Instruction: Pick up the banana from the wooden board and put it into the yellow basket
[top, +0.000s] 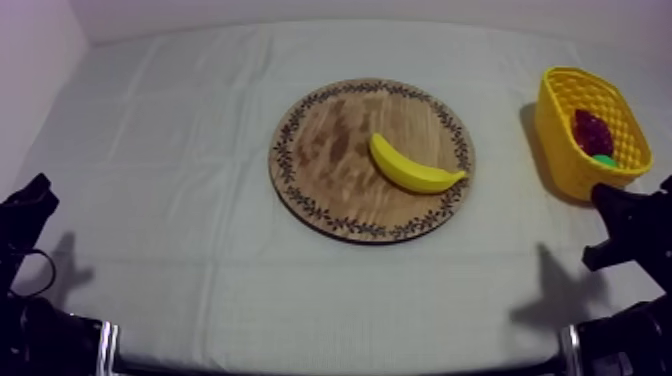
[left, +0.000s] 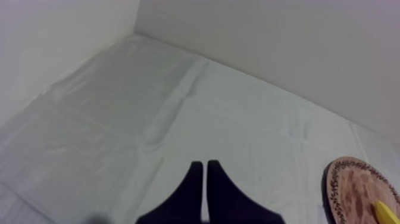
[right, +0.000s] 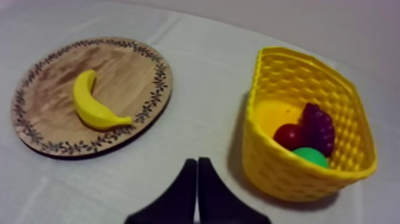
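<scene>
The banana (top: 410, 168) lies on the round wooden board (top: 320, 170), on the half of the board nearer the yellow basket (top: 565, 140). The basket stands off the board's right side, apart from it, and holds a bunch of grapes (right: 318, 128), a small red fruit (right: 288, 136) and a green fruit (right: 311, 156). My left gripper (left: 205, 164) hangs over bare cloth (top: 180, 200) well off the board's left side, fingers pressed together on nothing. My right gripper (right: 197, 161) sits off the board's right side, near the basket, its fingers likewise closed and empty.
</scene>
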